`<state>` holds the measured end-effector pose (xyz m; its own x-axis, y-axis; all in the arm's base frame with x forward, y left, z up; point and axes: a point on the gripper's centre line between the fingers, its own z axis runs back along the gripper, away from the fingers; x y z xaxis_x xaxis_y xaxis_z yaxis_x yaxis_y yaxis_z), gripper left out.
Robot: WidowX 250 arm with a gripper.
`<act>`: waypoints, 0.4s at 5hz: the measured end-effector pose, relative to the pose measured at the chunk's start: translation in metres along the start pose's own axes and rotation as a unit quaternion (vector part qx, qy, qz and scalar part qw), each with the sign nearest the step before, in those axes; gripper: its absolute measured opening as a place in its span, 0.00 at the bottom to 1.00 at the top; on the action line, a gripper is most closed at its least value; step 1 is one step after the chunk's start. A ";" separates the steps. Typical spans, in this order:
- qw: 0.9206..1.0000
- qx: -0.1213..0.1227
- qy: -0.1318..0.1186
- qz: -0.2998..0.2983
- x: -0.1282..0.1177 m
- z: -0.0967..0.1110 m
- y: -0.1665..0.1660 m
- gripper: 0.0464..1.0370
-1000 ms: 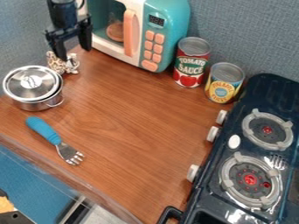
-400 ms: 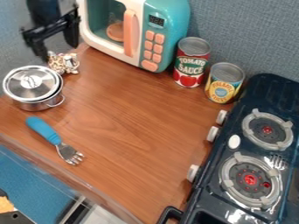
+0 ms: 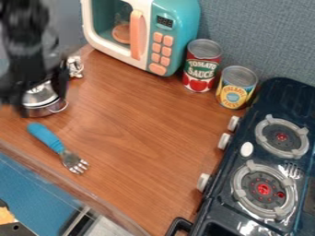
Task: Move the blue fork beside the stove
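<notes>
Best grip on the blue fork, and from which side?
I'd take the handle mid-length, straight down from above, pinching across its width. The fork lies flat on the counter, its handle slanting from upper left toward lower right, so align to that slant. The thick handle should hold better than the slim metal neck.

Fork [image 3: 46,136] at the left, stove [image 3: 271,94] at the right of my counter [image 3: 138,124]

Below me, in the camera view, the fork lies in front of a pot [image 3: 46,110] with its lid [image 3: 40,96] on. A figurine [image 3: 75,67] stands behind the pot. To its right, at the back, is the microwave [image 3: 175,27]; right of that, one can [image 3: 201,67], then another can [image 3: 235,90] just beside the stove's back left corner.
</notes>
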<state>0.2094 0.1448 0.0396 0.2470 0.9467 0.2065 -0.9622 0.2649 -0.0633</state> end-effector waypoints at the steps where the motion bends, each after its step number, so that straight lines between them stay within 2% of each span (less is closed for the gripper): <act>1: 1.000 0.013 0.000 -0.001 -0.002 -0.018 0.019 0.96; 2: 1.000 0.018 0.009 -0.004 -0.001 -0.038 0.024 0.96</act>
<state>0.1900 0.1576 0.0005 0.2564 0.9477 0.1899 -0.9637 0.2658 -0.0255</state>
